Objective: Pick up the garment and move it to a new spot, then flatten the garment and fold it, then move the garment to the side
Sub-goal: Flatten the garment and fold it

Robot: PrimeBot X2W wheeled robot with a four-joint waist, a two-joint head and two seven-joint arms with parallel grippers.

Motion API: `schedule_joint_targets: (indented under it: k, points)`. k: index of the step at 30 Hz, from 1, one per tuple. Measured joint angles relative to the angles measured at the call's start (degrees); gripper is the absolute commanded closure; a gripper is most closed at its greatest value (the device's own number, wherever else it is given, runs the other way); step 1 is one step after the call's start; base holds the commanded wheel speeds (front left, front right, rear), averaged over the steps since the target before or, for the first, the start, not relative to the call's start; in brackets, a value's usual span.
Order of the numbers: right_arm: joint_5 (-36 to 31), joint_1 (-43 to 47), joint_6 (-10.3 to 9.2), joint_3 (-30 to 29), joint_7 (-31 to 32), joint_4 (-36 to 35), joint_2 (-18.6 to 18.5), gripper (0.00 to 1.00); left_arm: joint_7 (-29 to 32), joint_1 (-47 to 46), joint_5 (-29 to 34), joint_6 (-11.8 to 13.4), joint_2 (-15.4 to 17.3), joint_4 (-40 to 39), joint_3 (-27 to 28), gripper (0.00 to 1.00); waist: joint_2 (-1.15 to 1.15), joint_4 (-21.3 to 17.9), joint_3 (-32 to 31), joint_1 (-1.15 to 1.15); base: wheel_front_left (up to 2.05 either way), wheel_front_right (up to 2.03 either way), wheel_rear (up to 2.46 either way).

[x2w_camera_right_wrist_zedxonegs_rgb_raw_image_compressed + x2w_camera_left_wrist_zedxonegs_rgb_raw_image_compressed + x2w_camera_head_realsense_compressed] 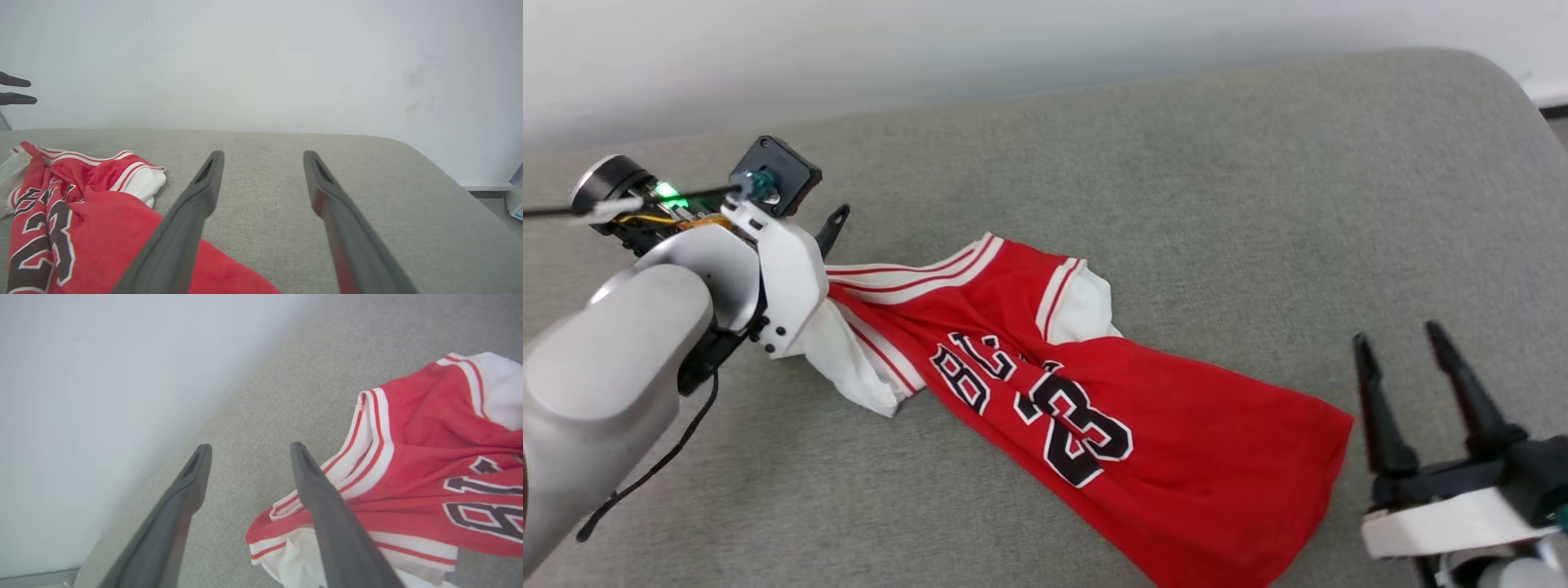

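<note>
Garment [1176, 408] position: it lies rumpled on the grey padded surface [1176, 163], stretched on a diagonal from upper left to lower right in the head view. Chest print faces up; the "23" is legible and the lettering above it is creased. One white sleeve bunches at the left end, the other sits near the middle. The red hem ends just beside the right pincer [1396, 333].

Left pincer [250, 446]: jaws wide apart, grey fabric and the garment's red and white end in view between them. In its wrist view one finger crosses in front of the striped trim; contact cannot be confirmed.

Right pincer: jaws wide apart, empty, hovering beside the hem.
</note>
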Motion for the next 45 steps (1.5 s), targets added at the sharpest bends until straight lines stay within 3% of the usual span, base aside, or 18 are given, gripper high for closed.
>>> schedule_joint_targets:
  k: [5,9,17,22,28,33,45]
  points:
    - [-0.4,-5.4,0.0,-1.7,2.2,-1.9,-5.6,0.0,-11.5,4.3,0.5,9.0,1.0,-5.8,4.1,0.0,0.0,2.9,-2.6,0.0,0.0,0.0,0.0]
    - [1.3,-10.0,0.0,1.2,8.5,-2.5,-11.5,0.0,-19.0,9.7,0.9,17.9,1.6,-11.5,7.0,0.0,0.0,5.3,-4.0,0.0,0.0,0.0,0.0]
    - [13.9,-23.7,0.0,16.7,28.3,-1.8,-26.6,0.0,-23.9,22.0,1.1,32.5,1.8,-22.0,14.3,0.0,0.0,9.0,-4.2,0.0,0.0,0.0,0.0]
    - [24.0,-33.4,0.0,29.7,44.5,-1.1,-34.6,0.0,-24.0,29.9,4.8,37.5,-0.7,-28.3,20.8,0.0,0.0,10.4,-2.6,0.0,0.0,0.0,0.0]
    - [32.5,-45.7,0.0,41.9,58.8,1.0,-37.1,0.0,-24.0,38.0,10.0,38.4,-5.7,-31.1,29.1,0.0,0.0,12.2,0.2,0.0,0.0,0.0,0.0]
    - [38.5,-53.5,0.0,50.4,67.3,5.2,-36.1,0.0,-24.0,42.3,14.4,35.9,-10.8,-31.5,34.7,0.0,0.0,13.9,3.0,0.0,0.0,0.0,0.0]
    - [42.5,-63.3,0.0,64.0,68.9,13.9,-31.3,0.0,-24.0,43.7,23.7,27.4,-21.7,-29.8,43.5,0.0,0.0,18.3,10.5,0.0,0.0,0.0,0.0]
